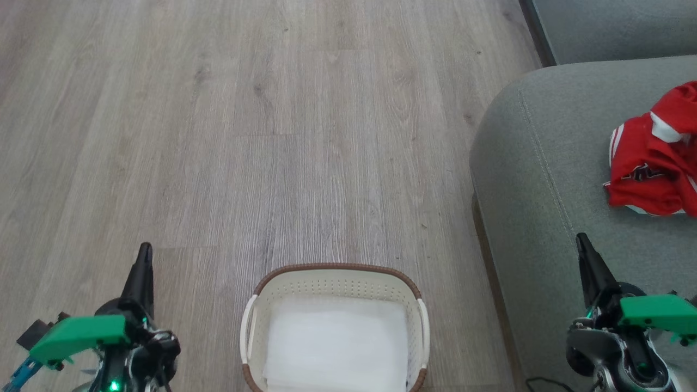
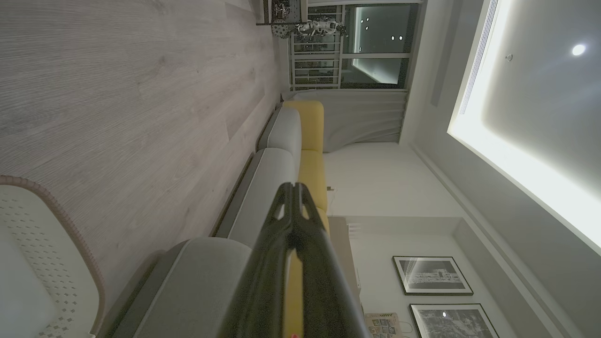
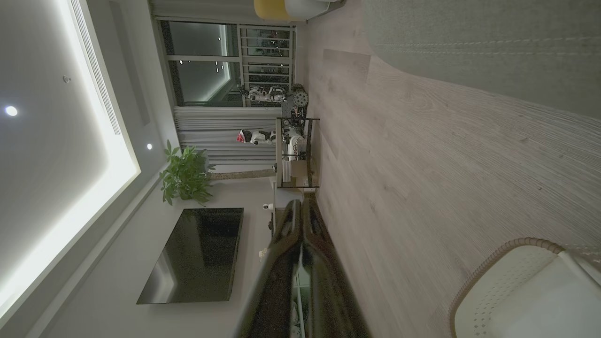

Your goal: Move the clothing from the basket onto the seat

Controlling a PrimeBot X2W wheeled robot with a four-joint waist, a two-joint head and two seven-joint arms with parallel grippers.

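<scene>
Clothing [image 1: 656, 163] on seat [image 1: 544, 190]; fingers [image 1: 142, 272] together, empty

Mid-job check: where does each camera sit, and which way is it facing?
Head view: on the head, facing forward and down at the floor, basket and seat with the clothing on it; left hand lower left, right hand lower right.
Left wrist view: on the left wrist, rolled sideways, facing along the seat toward a window; its own shut fingers rise from the bottom.
Right wrist view: on the right wrist, rolled sideways, facing a television and plant; its own shut fingers show.
Shared: both wrist views catch the basket's rim.
</scene>
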